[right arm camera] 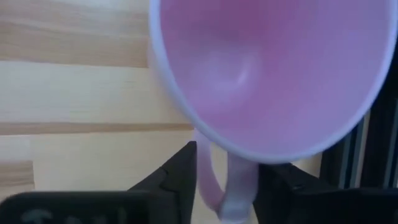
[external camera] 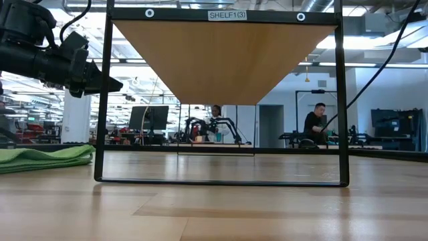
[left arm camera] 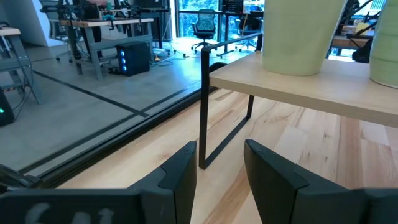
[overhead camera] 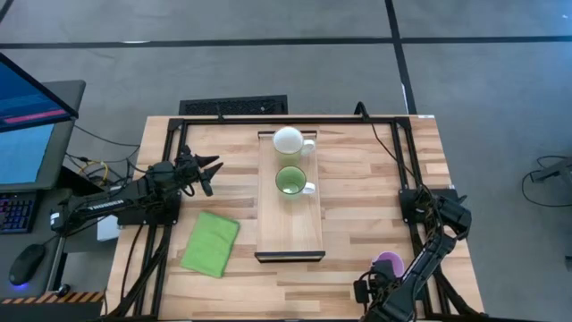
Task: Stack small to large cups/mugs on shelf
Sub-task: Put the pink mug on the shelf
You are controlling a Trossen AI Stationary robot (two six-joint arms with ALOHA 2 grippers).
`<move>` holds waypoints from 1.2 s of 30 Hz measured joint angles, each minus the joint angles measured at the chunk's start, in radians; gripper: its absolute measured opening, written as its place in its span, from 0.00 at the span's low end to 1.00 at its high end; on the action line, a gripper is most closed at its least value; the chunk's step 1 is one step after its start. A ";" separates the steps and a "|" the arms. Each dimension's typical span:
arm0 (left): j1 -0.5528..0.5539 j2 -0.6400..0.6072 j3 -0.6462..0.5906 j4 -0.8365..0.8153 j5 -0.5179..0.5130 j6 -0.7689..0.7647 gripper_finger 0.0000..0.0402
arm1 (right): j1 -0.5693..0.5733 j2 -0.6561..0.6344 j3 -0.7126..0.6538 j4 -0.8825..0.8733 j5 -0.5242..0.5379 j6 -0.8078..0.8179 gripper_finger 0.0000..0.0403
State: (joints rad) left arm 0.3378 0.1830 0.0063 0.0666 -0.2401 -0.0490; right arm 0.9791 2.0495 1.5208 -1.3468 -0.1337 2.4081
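Three mugs: white (overhead camera: 288, 140), green (overhead camera: 290, 182), purple (overhead camera: 388, 263).

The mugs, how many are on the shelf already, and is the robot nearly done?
Two are up: the white mug and the green mug sit on the shelf. The right gripper has its fingers around the purple mug's handle, down on the table. That one remains to be placed. The left gripper waits beside the shelf.
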 joint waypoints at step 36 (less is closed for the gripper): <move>0.000 0.000 0.000 0.000 -0.001 0.007 0.31 | 0.016 -0.049 0.024 -0.130 0.035 -0.063 0.14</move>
State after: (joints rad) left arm 0.3380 0.1830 0.0064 0.0666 -0.2413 -0.0422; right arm 0.9951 2.0004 1.5452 -1.4771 -0.0982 2.3447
